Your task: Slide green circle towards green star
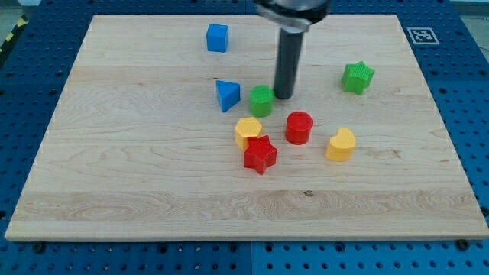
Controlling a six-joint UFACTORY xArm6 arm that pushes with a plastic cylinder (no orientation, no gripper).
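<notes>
The green circle (261,101) sits near the board's middle, a little towards the view's top. The green star (357,77) lies to its right and slightly higher, near the board's right side. My tip (283,96) stands right beside the green circle's right edge, touching or nearly touching it, between the circle and the star. The dark rod comes down from the view's top.
A blue triangle (226,95) lies just left of the green circle. A blue cube (218,37) is near the top. A yellow hexagon (247,131), red star (260,154), red cylinder (299,127) and yellow heart (341,144) lie below. The wooden board (114,191) rests on a blue pegboard.
</notes>
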